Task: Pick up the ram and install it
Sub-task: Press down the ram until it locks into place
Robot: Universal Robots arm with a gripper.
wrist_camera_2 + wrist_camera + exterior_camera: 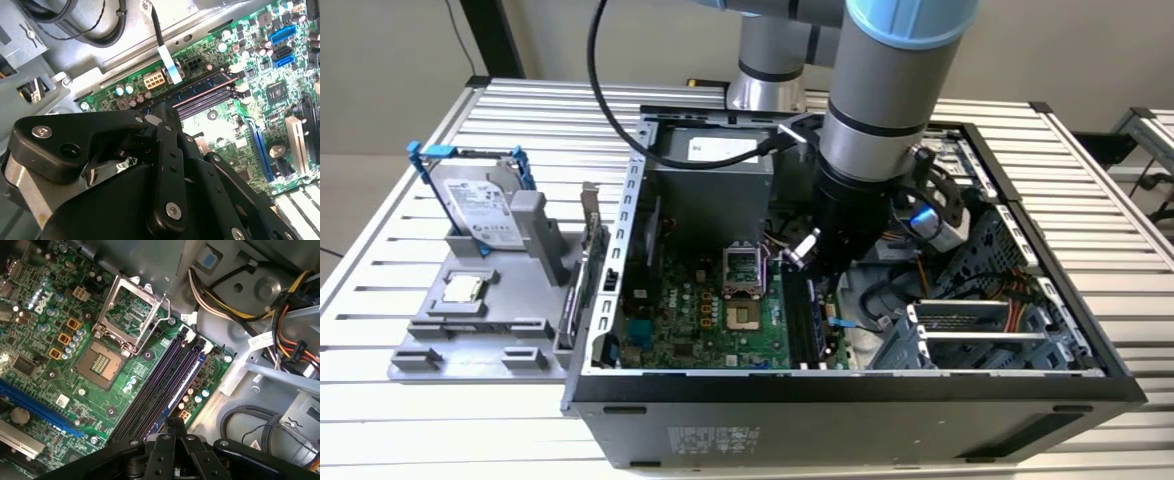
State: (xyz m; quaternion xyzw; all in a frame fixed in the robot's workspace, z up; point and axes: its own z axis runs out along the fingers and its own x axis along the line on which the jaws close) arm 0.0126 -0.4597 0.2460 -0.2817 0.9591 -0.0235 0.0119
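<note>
An open computer case (854, 390) is lying on the surface (400, 400), with a parts holder (480, 320) sitting beside it on the exterior view's left, carrying a hard drive (478, 205).

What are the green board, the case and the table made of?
The green board looks like glossy circuit-board laminate, with shiny solder spots and small parts on it. The case seems to be sheet metal, painted dark outside and bare grey inside. The table looks like ribbed matte aluminium, though that is a guess from its silvery slats.
</note>
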